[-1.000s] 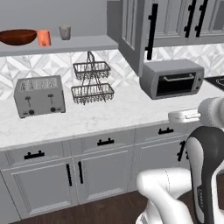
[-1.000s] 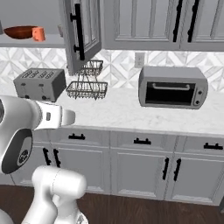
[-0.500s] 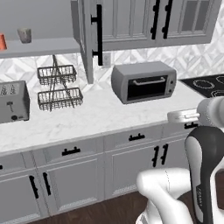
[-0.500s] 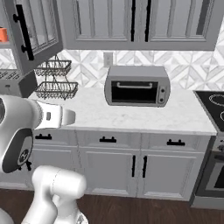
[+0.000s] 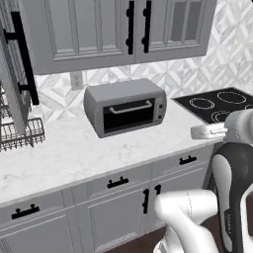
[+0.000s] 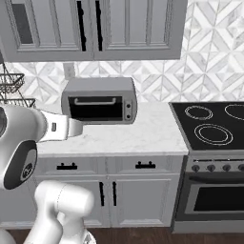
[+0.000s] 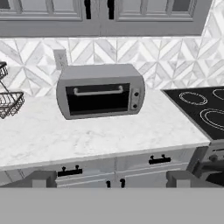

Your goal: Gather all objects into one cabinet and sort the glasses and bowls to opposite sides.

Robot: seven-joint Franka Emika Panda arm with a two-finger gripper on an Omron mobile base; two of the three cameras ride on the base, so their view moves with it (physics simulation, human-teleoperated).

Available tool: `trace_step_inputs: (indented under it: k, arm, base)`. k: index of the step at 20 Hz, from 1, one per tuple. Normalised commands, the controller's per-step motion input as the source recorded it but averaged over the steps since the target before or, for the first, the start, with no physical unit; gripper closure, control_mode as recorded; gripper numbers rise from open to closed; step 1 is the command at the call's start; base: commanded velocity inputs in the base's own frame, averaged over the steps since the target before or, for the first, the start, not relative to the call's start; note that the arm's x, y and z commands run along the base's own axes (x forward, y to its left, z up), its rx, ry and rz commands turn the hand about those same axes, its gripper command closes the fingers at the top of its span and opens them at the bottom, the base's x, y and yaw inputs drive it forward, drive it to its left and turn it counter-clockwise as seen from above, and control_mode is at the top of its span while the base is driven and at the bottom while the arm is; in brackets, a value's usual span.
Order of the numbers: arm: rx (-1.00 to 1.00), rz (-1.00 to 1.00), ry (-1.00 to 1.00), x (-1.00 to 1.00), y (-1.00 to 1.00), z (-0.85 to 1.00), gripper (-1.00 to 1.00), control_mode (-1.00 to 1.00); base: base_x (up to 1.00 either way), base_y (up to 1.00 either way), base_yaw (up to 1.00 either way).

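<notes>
Gripper (image 7: 111, 178): in the hand view its two dark finger tips stand far apart at the bottom edge, one at lower left and one at lower right, with nothing between them. Jaws wide open, holding nothing, touching nothing.
Gripper's aim: it looks across the counter at the toaster oven, above the drawer fronts.
Arm: in the left base view the white forearm (image 5: 217, 129) reaches in at the right, over the counter's front edge beside the stovetop. In the right base view it crosses from the left, in front of the toaster oven.
Toaster oven (image 7: 100, 90): grey box with a dark glass door and a bar handle, knobs on its right side, standing on the counter against the backsplash.
Counter (image 7: 87, 135): white marbled stone, bare in front of the toaster oven.
Stovetop (image 6: 214, 121): black glass with ring markings, just right of the counter, with an oven door below it.
Wire basket rack (image 5: 22, 133): dark wire, at the far left of the counter, cut off by the picture's edge.
Cabinet (image 5: 99, 34): grey panelled wall cabinet with long black bar handles, hanging above the toaster oven, its two middle doors closed. At the far left of the left base view one door (image 5: 15, 84) stands swung open.
Low cabinets (image 6: 107, 190): grey drawers and doors with black pulls under the counter.
Wall: an outlet (image 7: 60, 59) sits on the patterned tile, just left of the toaster oven.
</notes>
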Motion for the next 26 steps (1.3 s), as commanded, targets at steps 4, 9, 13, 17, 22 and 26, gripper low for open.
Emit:
trace_step_inputs:
  k: [4,9,13,17,22,26]
  arm:
    - [0.0,0.0,0.0,0.0,0.0,0.0,-1.0,1.0]
    - [0.0,0.0,0.0,0.0,0.0,0.0,-1.0,1.0]
    - [0.0,0.0,0.0,0.0,0.0,0.0,-1.0,1.0]
    - [0.0,0.0,0.0,0.0,0.0,0.0,-1.0,1.0]
    - [0.0,0.0,0.0,0.0,0.0,0.0,-1.0,1.0]
    - [0.0,0.0,0.0,0.0,0.0,0.0,-1.0,1.0]
  base:
    - [1.0,-0.51,-0.26]
    - [1.0,-0.73,-0.3]
    - [0.48,-1.0,-0.16]
    - [0.33,-1.0,-0.08]
    - [0.12,-1.0,-0.05]
    - [-0.25,-1.0,0.01]
